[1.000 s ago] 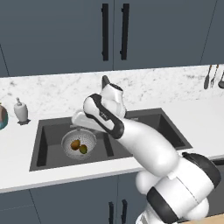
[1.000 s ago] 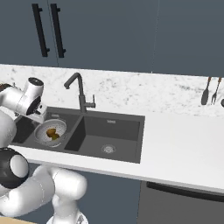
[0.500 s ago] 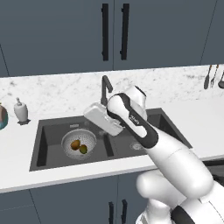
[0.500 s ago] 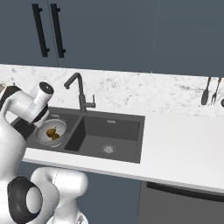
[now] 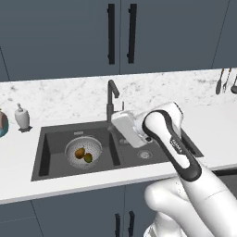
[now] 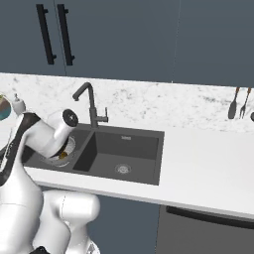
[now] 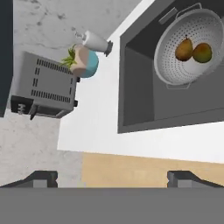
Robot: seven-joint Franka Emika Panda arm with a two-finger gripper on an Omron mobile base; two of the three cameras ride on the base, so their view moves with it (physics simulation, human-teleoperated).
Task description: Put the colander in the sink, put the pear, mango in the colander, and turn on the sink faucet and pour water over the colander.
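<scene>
Two fruits fill the colander (image 7: 190, 46); hand view adds a toaster (image 7: 43, 87).

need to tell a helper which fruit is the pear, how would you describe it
Find the dark double sink; its left basin holds a round perforated metal colander. Two fruits lie inside: the pear is brownish with a narrow stemmed neck, while the mango touching it is rounder and greener.

1 colander (image 7: 191, 46), 1 pear (image 7: 184, 49), 1 mango (image 7: 202, 52), 1 toaster (image 7: 43, 86), 1 faucet (image 5: 111, 98).
</scene>
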